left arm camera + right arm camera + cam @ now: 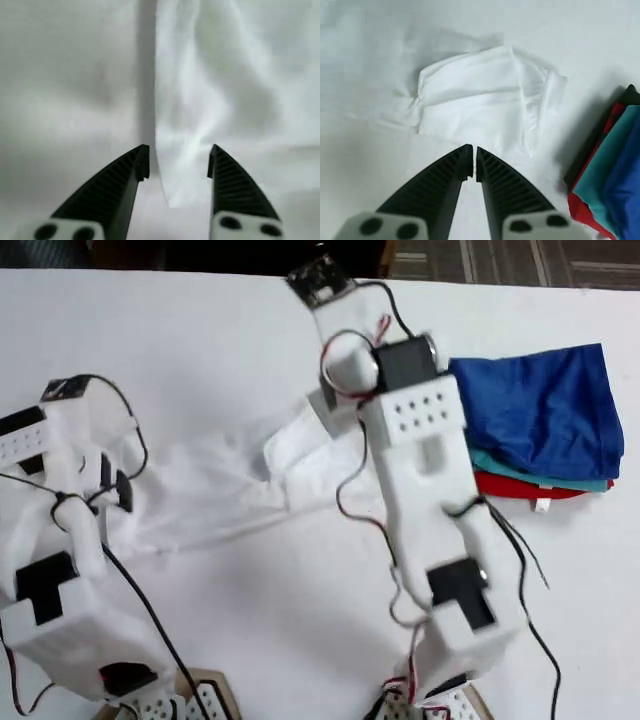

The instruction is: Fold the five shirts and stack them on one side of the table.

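Four folded coloured shirts [540, 420] (blue topmost) are stacked at the white tabletop's [200, 330] right edge, while the rumpled white cloth shirt [215, 485], centre-left, is yet to be folded under the open left gripper [177, 162] and closed right gripper [473, 162].

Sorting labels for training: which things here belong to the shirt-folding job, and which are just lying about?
Job: crumpled white cloth shirt; folded stack of blue, teal, red and black shirts; left gripper; right gripper.
Lying about: loose black arm cables; white table.

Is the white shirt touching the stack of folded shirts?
Apart. The right wrist view shows bare table between the white shirt and the stack.
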